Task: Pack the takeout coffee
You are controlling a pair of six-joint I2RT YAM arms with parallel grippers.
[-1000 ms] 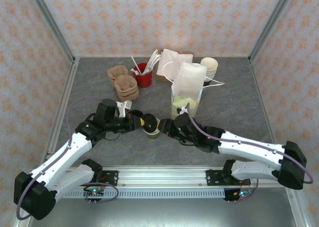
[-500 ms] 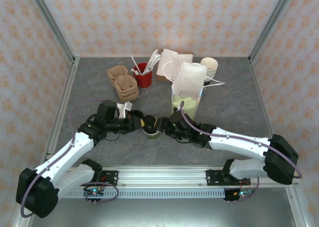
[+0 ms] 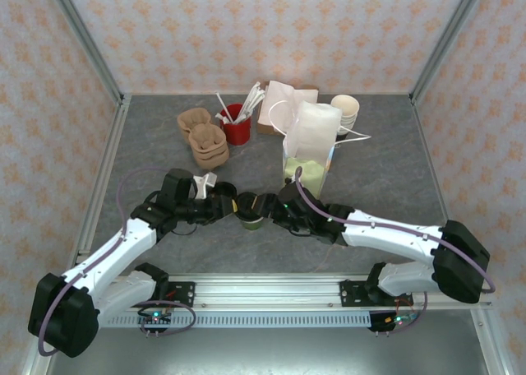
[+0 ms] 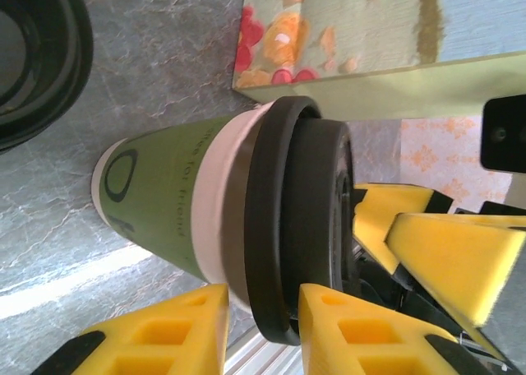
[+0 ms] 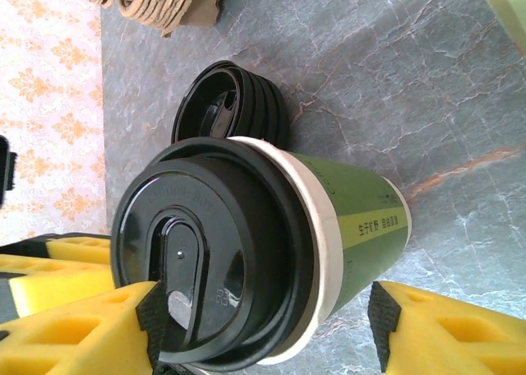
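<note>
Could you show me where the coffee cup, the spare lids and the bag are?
Cup (image 5: 353,215): right wrist view, green side wall.
Lids (image 5: 222,104): right wrist view, top lid of the pile.
Bag (image 3: 315,132): top view, white upper part.

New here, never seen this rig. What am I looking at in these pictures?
Two robots: a left arm and a right arm bolted at a table's near edge. The overhead picture looks down on both; the other two come from wrist cameras, so the yellow blocks are fingers. On the table: a paper bag, a red cup of sticks, cardboard carriers, stacked cups, black lids. Both grippers flank the lidded green cup, standing on the table; the right gripper is open, the left gripper's hold is unclear.
</note>
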